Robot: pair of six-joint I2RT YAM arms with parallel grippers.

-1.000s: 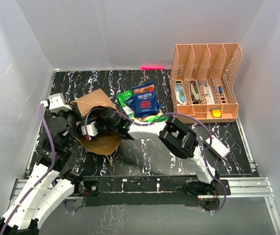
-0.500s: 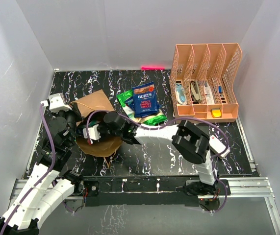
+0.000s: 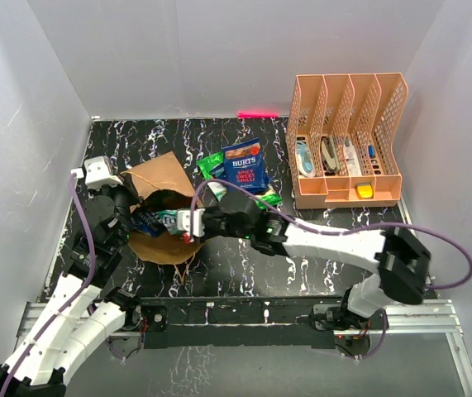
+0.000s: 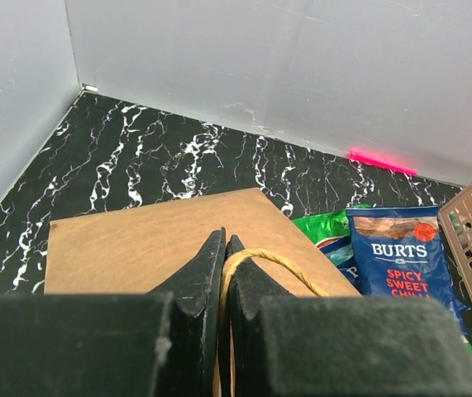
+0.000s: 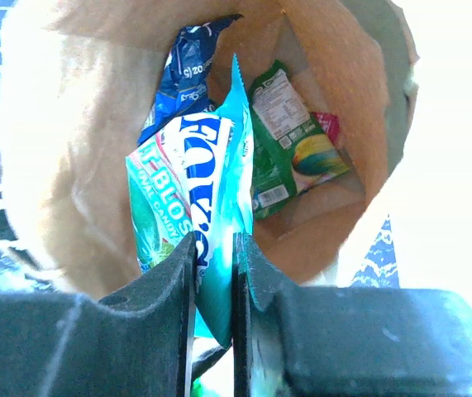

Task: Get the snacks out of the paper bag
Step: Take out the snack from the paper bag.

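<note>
Teal Fox's candy packet (image 5: 207,198) is now pinched tight between the right fingers (image 5: 189,256), which have drawn back to the paper bag's (image 3: 159,175) mouth, centre left. Left fingers (image 4: 217,258) clamp its handle (image 4: 278,266). One snack is nearly out.

Organiser: peach mesh file organiser (image 3: 347,91), upper right, upright, four slots.
Tray contents: small items, one yellow (image 3: 364,191) at right end.
Strip: pink strip (image 3: 257,114), top centre, along back wall.
Surface: black white-veined tabletop (image 3: 244,269).
</note>
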